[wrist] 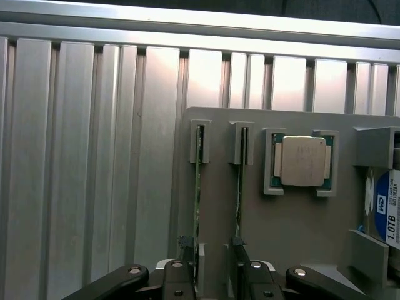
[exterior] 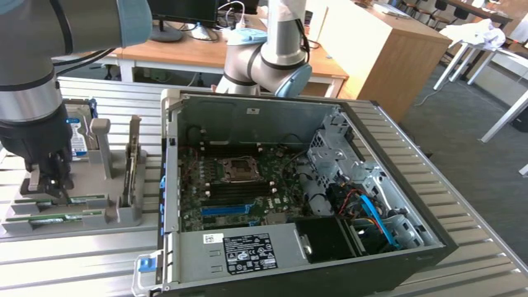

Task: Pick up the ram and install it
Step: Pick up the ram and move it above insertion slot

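Note:
Two green ram sticks stand on edge in slots of a grey holder (wrist: 300, 237). From the wrist view they show as thin lines, one ram stick (wrist: 198, 181) beside the other (wrist: 239, 181). In the exterior view the same sticks (exterior: 70, 201) lie at the holder's front, on the exterior view's left. My gripper (wrist: 215, 275) hangs just above them, open, with nothing held. Each dark fingertip (wrist: 187, 272) lines up roughly with one stick, and I cannot tell whether either stick sits between them. My gripper (exterior: 48, 189) is low over the holder.
The holder also carries a square silver processor (wrist: 302, 161) and a hard drive (wrist: 387, 215). An open computer case (exterior: 387, 154) with its motherboard (exterior: 239, 185) lies on the slatted metal table (wrist: 81, 156), to the exterior view's right of the holder.

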Controlling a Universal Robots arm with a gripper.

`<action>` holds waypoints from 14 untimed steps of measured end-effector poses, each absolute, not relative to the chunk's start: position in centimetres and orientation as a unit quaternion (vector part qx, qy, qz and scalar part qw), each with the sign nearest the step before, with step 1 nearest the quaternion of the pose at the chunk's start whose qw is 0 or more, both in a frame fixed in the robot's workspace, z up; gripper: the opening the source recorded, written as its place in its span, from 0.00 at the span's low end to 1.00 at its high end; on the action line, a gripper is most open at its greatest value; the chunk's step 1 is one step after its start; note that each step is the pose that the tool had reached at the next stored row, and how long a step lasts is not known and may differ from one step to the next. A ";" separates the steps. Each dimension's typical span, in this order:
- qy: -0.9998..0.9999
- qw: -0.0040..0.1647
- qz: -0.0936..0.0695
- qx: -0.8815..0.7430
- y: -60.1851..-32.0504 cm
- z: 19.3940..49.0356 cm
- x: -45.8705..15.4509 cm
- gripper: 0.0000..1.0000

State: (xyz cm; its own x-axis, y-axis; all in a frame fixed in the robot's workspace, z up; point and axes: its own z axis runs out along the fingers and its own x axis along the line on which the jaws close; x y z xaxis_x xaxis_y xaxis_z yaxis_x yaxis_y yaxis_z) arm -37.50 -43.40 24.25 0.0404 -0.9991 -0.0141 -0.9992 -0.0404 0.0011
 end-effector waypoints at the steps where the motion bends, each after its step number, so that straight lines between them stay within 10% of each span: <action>1: 0.693 0.004 0.005 -0.721 -43.4 24.2 -37.5 0.36; 14: 0.693 0.004 0.005 -0.721 -43.4 23.5 -37.5 0.36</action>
